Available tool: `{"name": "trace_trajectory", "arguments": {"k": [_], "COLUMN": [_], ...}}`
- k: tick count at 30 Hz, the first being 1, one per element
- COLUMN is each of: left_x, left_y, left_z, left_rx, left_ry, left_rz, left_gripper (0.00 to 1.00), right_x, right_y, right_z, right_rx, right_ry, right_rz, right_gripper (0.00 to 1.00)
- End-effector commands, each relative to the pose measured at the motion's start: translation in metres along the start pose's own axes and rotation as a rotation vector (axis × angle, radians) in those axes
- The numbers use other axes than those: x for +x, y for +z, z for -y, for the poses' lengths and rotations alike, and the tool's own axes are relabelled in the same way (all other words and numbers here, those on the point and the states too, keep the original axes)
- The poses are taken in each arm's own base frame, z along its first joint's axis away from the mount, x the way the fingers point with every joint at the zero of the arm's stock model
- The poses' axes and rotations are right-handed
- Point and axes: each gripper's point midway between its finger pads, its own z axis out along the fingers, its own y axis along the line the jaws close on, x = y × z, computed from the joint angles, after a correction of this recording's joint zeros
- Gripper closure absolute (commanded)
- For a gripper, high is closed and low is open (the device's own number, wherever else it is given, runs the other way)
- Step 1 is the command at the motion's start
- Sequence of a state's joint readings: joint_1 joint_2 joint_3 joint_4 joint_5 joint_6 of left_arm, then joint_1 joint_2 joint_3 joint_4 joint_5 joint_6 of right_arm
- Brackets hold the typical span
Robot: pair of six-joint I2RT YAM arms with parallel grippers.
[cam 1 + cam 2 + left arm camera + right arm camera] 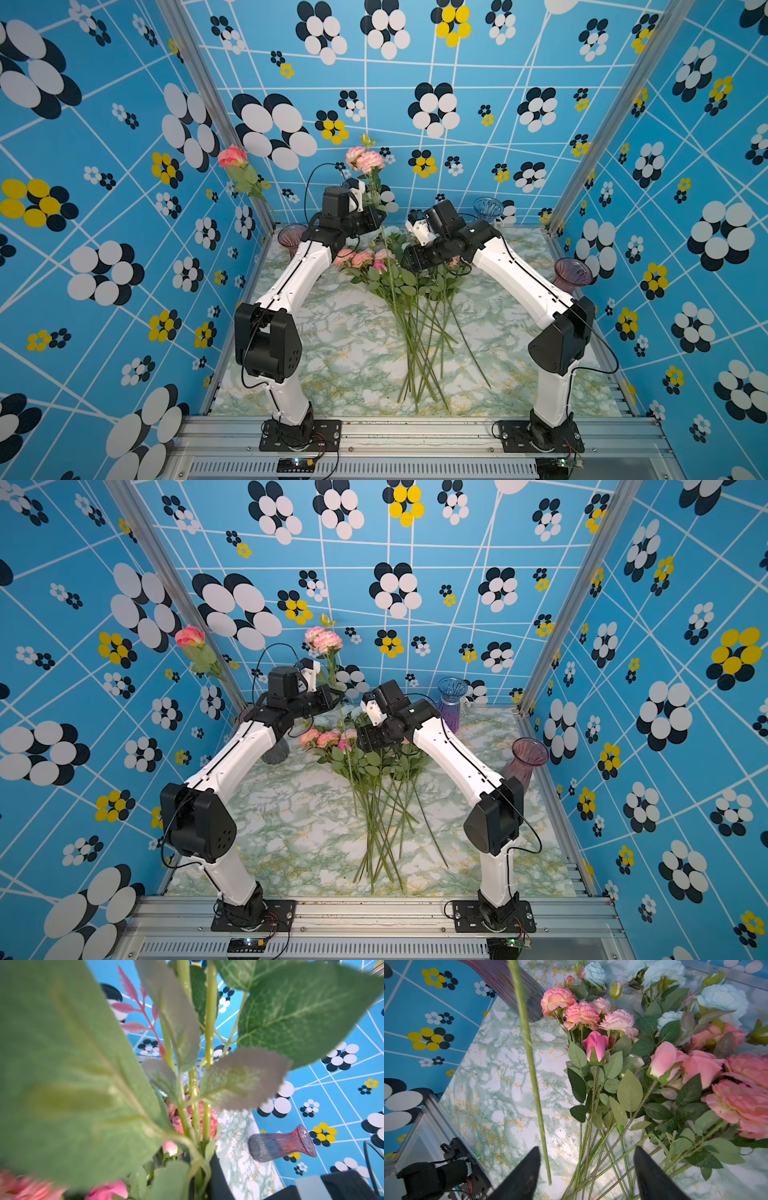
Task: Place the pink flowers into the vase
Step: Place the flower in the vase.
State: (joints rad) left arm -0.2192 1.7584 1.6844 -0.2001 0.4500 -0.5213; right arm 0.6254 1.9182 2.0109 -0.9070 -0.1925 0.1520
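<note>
My left gripper is shut on the green stem of a pink flower sprig and holds it upright above the table; leaves fill the left wrist view, where the stems run into the jaws. The stem's lower part hangs free between the fingers of my open right gripper, touching neither. More pink flowers lie in a pile mid-table. At the back left stands a pink-topped grey vase with one pink rose in it.
A blue vase stands at the back and a purple vase at the right edge. Pale blue flowers lie among the pile. Long stems fan toward the front. Patterned walls close in three sides.
</note>
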Motion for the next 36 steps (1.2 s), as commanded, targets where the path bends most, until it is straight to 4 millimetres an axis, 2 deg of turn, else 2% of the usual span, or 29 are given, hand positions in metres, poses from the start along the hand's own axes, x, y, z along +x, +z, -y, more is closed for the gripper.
{"name": "trace_trajectory", "arguments": {"k": [1,4,11,15,18,22,26,31,36], "left_x": [-0.062,-0.104,-0.192,-0.221,-0.231,-0.239,-0.241,-0.24,-0.227], "left_y": [-0.058,-0.099,-0.21,-0.259,-0.281,-0.298,-0.305,-0.29,-0.266], "left_z": [0.02,0.025,0.03,0.035,0.034,0.026,0.01,-0.019,-0.051], "left_rx": [-0.043,-0.087,-0.307,-0.397,-0.433,-0.484,-0.529,-0.533,-0.547], "left_ry": [0.156,0.226,0.415,0.472,0.49,0.517,0.557,0.536,0.514], "left_rz": [0.152,0.275,0.63,0.773,0.829,0.901,0.972,0.983,0.95], "left_gripper": [1.0,1.0,1.0,1.0,1.0,1.0,1.0,1.0,1.0], "right_x": [-0.005,0.0,0.009,0.012,0.014,0.015,0.016,0.019,0.022], "right_y": [-0.025,-0.022,-0.015,-0.011,-0.01,-0.009,-0.008,-0.006,-0.004], "right_z": [0.003,0.004,0.002,0.002,0.002,0.002,0.0,0.0,0.003], "right_rx": [0.02,0.02,-0.01,-0.013,-0.018,-0.02,-0.03,-0.037,-0.025], "right_ry": [-0.001,0.004,0.022,0.026,0.03,0.033,0.04,0.046,0.049], "right_rz": [0.054,0.045,0.032,0.022,0.018,0.016,0.018,0.01,0.003], "right_gripper": [0.11,0.01,0.01,0.01,0.01,0.01,0.01,0.01,0.01]}}
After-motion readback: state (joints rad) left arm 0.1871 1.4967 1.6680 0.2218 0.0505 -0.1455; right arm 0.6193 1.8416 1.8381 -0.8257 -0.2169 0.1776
